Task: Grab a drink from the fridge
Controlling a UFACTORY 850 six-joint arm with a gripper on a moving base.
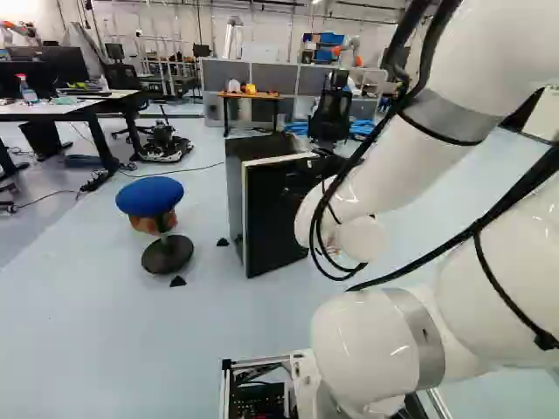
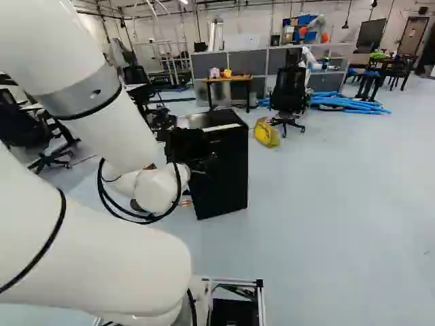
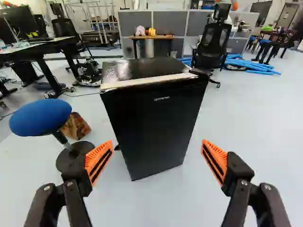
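My jaws: wide apart, empty. Fridge on floor ahead, door looks shut; drink not visible. Could slip off smooth door if I miss its edge, or shove fridge.

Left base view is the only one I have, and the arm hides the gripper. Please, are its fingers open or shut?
Observer: Open. In the wrist view the gripper has its fingers wide apart, gripping nothing.
Operator: Thank you. And what does it have ahead, please?
Observer: The black fridge; its front shows there without the arm covering it, and I see nothing of the inside.
Operator: Is something on the floor past the fridge, where the arm blocks me?
Observer: Yes. The right base view shows a yellow bag-like thing, just beside the office chair.
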